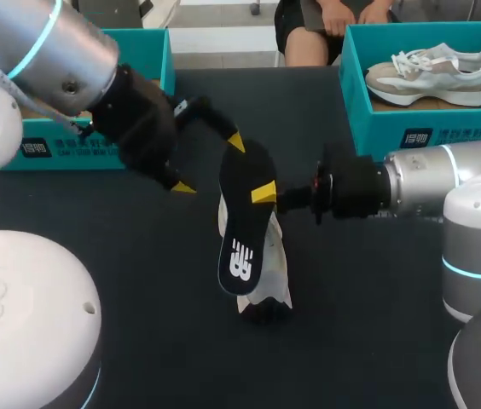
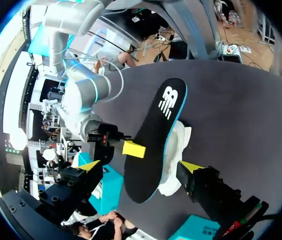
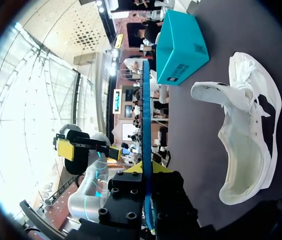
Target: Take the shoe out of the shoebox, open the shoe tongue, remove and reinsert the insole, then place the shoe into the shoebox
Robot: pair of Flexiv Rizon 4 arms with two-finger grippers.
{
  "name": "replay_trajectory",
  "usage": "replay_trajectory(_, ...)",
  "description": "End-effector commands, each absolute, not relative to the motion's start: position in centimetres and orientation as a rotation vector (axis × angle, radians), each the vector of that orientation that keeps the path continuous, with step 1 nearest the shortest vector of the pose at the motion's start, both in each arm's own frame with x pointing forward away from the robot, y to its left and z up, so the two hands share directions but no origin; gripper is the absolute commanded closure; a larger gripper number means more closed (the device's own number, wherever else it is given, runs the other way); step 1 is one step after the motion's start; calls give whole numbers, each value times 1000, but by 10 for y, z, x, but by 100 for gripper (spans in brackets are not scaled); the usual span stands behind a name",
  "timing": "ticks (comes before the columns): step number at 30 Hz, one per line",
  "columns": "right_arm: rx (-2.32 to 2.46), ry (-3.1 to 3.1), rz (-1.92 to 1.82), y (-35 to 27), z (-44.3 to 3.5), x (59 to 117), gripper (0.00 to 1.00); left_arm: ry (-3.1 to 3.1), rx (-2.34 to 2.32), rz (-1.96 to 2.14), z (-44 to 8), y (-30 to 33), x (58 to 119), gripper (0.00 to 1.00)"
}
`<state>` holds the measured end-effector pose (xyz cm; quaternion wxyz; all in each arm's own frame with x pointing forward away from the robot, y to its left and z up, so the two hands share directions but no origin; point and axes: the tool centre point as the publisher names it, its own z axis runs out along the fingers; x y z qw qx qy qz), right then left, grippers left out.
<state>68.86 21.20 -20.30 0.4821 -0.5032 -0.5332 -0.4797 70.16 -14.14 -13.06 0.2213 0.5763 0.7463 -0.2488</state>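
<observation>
Head view: my right gripper clamps the black insole at mid-edge, above the white shoe lying on the table. The insole's long axis runs away from me, logo end nearest. My right arm comes in level; my left gripper slants down, fingers spread, gripping nothing.

Left wrist view: the insole's flat face fills the space ahead of my open fingers.

Right wrist view: the insole shows edge-on between my fingertips. Only here the shoe's opening shows, its tongue pulled out towards the teal shoebox.
</observation>
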Motion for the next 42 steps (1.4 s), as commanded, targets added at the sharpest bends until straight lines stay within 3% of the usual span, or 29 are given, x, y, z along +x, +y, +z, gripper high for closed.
replay_trajectory(1, -1227, -1299, -1170, 215, -205, 688, 100, 2299, 1789, -354, -122, -155, 701, 0)
replay_trajectory(19, -1221, -1302, -1172, 217, -208, 682, 100, 2353, 2074, 15, -114, -178, 694, 0)
replay_trajectory(42, -1215, -1305, -1174, 216, -208, 680, 100, 2202, 2131, -6, -113, -167, 695, 0)
